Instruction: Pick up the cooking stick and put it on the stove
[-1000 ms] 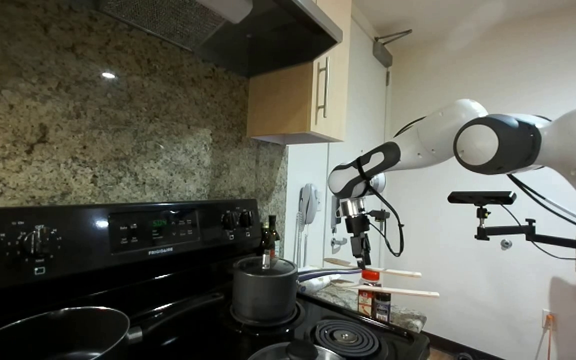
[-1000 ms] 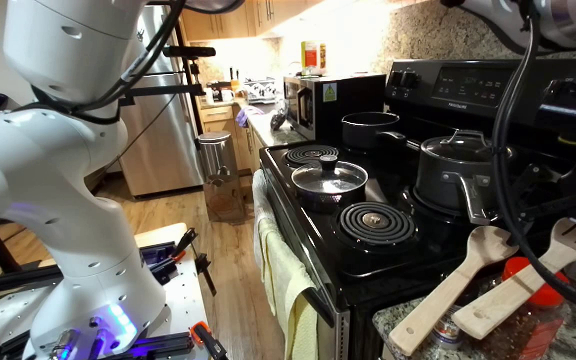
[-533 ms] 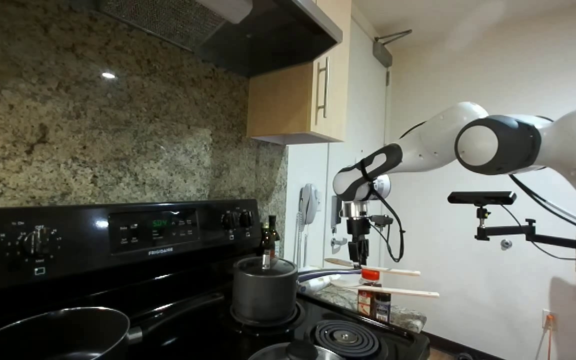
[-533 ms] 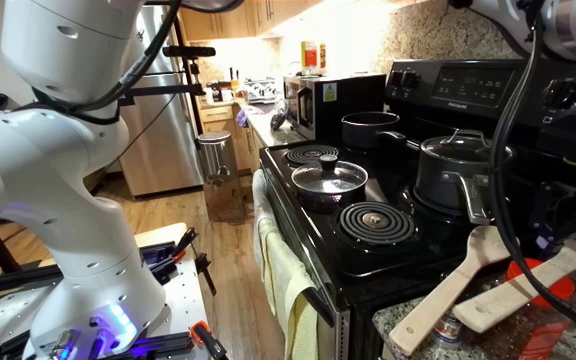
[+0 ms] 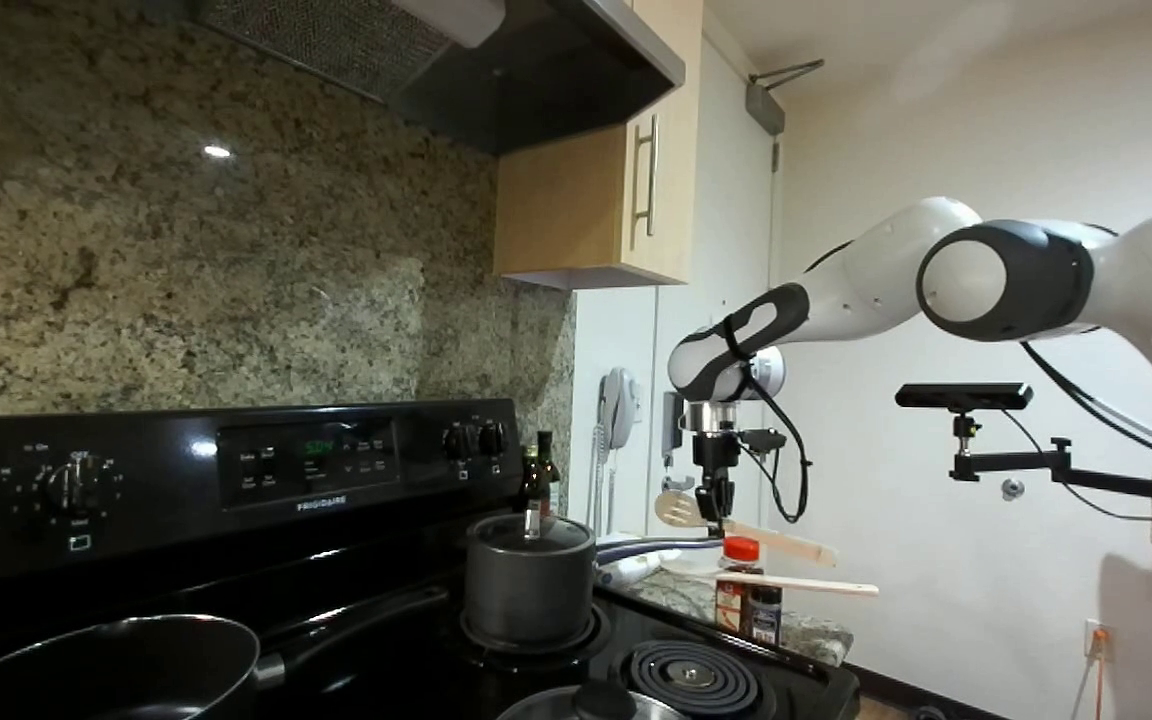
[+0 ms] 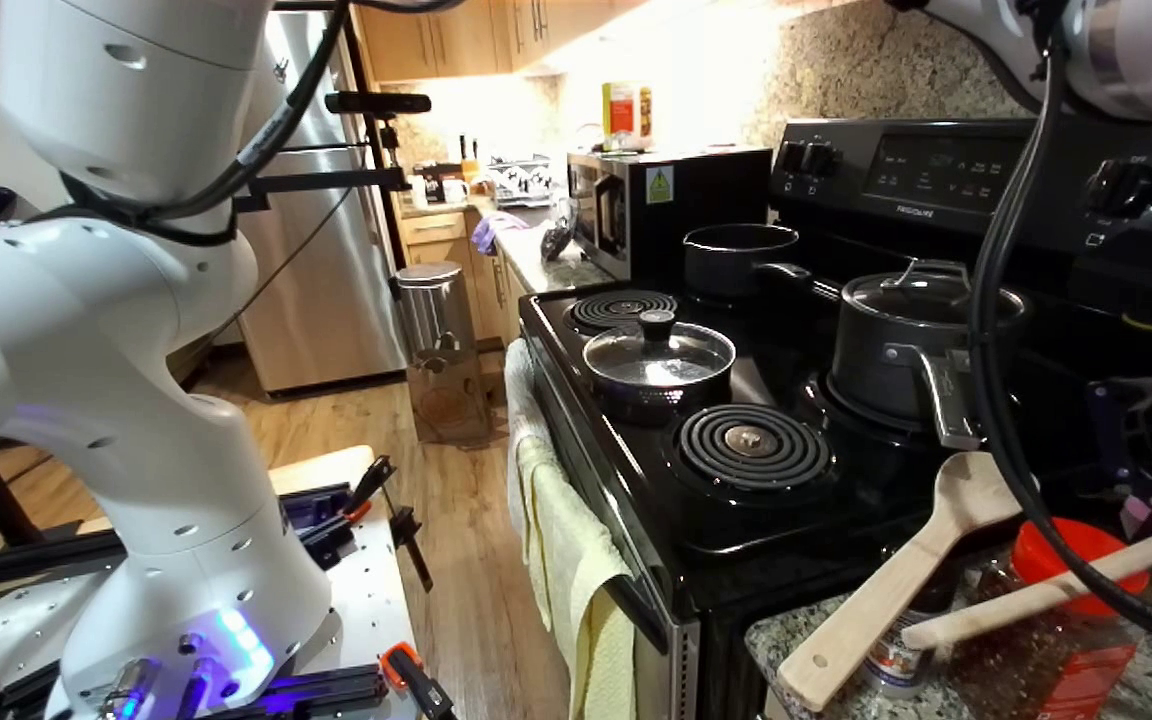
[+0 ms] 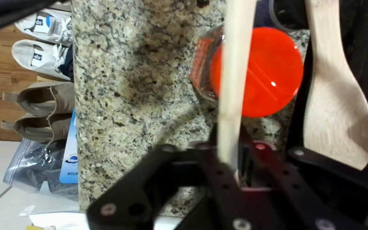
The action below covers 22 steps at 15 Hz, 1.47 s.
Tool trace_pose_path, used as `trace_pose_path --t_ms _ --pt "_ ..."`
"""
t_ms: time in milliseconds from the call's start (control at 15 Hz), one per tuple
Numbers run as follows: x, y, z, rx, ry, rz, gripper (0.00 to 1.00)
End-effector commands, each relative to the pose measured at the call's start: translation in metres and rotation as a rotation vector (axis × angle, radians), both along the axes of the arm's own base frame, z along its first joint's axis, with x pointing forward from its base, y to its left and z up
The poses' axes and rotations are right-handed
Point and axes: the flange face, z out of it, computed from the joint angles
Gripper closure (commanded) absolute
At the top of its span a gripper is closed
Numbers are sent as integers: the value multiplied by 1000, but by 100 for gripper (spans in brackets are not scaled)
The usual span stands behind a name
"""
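Stick point(image 5: 781, 542): in an exterior view, held by the pincer point(image 5: 717, 524) near its slotted head; head up-left, handle sloping down-right.
Stove point(image 6: 756, 540): in an exterior view, stick beside it, over the table point(image 6: 791, 628), handle end lower-left.
Red lid point(image 7: 271, 72): in the wrist view, stick crosses over it edge-on, long axis top to bottom.
Handle: probably light, stiff wood; gripping near the head leaves it unbalanced.

Tan cooking stick point(image 7: 234, 80); black stove point(image 6: 776, 528); speckled counter point(image 7: 117, 105)

Room over stove point(image 6: 726, 540) at coil burner point(image 6: 754, 447) nearest counter point(image 7: 139, 105); lidded pan point(image 6: 658, 372), pot point(image 6: 861, 355) beside it, pot's handle point(image 6: 941, 395) jutting.
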Motion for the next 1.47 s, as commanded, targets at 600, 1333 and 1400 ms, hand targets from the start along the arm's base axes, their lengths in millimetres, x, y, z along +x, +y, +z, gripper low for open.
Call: trace_pose_path --t_ms 600,1333,1400 --pt "-17 46 124 8 -95 112 94" --pt "-38 192 99 57 53 321 93" --pt "-42 202 95 62 61 331 93"
